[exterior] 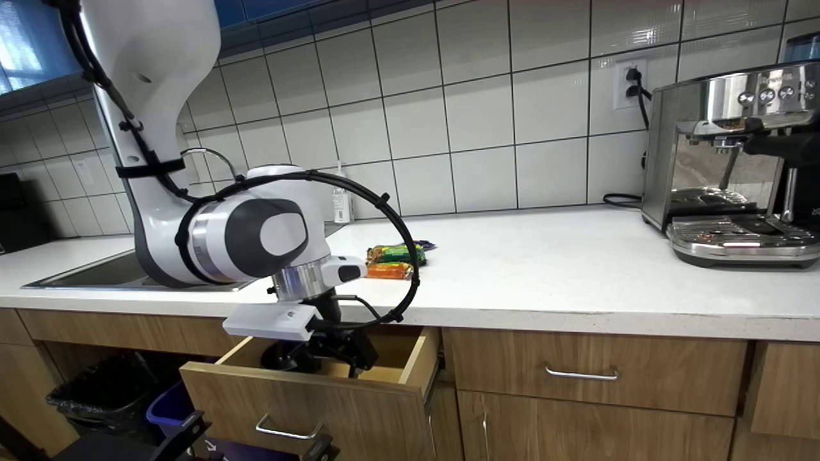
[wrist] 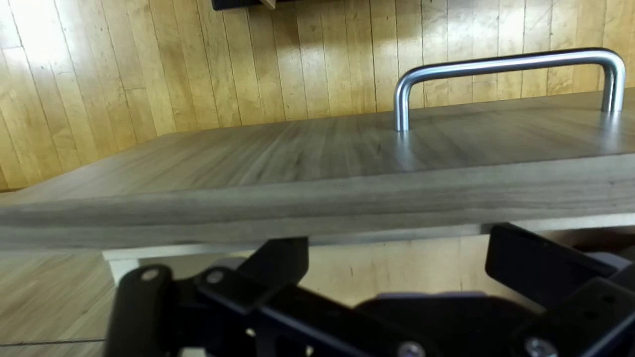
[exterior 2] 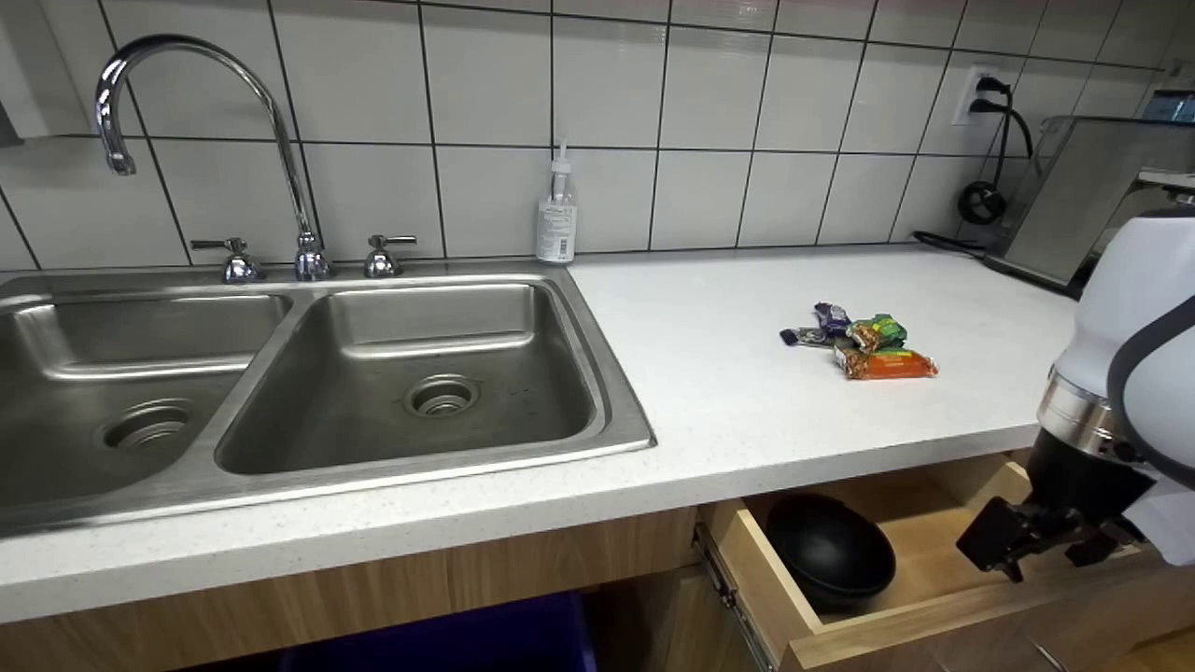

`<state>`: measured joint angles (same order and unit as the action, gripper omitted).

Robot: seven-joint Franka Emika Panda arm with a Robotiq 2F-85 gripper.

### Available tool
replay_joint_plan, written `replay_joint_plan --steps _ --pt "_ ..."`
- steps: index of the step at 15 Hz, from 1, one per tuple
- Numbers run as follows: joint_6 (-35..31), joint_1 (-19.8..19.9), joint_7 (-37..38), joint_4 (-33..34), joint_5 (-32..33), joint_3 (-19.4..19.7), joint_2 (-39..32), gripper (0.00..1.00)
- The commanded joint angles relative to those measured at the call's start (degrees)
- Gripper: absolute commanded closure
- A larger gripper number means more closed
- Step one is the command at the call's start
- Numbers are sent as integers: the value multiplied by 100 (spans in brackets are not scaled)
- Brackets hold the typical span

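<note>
The black end effector, jaws spread wide, hangs over a pulled-out brown wooden drawer; inside, near the end effector, lies a round black bowl.

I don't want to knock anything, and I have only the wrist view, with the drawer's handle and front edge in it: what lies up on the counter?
Observer: In both exterior views, wrapped snack bars lie bunched together on the counter.
Operator: Anything bigger up there?
Observer: Yes, a coffee machine stands on the far side of the snack bars from the sink.
Operator: My gripper is open by the front of the drawer. What lies inside, off to the side?
Observer: A black bowl, at the drawer's end nearer the sink.
</note>
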<state>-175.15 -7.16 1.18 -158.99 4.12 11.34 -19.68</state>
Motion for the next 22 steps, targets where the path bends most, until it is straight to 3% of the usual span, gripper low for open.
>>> replay_joint_plan --steps 1,22 --pt "270 -3 94 6 18 46 -132 0" --pt "804 -24 44 15 410 113 -181 0"
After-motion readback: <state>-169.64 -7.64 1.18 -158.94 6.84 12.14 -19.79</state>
